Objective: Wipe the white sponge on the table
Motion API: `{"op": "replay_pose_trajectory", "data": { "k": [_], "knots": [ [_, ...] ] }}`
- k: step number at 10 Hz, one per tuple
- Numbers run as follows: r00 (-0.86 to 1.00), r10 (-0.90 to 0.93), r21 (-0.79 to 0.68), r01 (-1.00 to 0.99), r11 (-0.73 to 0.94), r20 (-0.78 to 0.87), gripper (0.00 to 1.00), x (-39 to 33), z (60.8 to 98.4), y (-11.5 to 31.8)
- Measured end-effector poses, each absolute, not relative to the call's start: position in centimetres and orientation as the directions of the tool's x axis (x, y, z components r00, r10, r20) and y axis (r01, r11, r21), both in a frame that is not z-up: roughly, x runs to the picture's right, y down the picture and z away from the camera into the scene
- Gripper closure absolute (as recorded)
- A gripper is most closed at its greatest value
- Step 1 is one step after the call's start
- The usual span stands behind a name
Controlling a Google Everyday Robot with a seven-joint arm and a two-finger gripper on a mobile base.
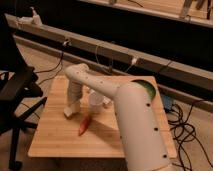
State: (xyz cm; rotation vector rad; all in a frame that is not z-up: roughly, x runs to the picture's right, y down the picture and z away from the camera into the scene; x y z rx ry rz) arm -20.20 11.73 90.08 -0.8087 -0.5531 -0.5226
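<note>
The claw hangs directly above the small cream rectangular soft sponge on the pale plank-wood counter. We cannot tell whether it grips the sponge.

Gripper at white sponge, bench left part. Cup just right; carrot-like thing before cup; bowl far right, behind arm.

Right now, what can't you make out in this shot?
Camera view:
Gripper, down at the sponge on the table, beside the cup: its hold is hidden by the arm.
Green bowl: mostly behind the arm; contents unseen.
Arm's base: cut off by the bottom edge.
</note>
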Motion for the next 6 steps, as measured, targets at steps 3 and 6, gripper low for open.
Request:
{"op": "replay_pose_trajectory", "data": {
  "k": [3, 6],
  "knots": [
    [0.701, -0.216, -0.505, 0.661, 0.555, 0.680, 1.00, -22.3, 89.8, 14.4],
    [0.710, -0.201, -0.509, 0.645, 0.569, 0.675, 1.00, -22.2, 86.1, 18.3]
  ]
}}
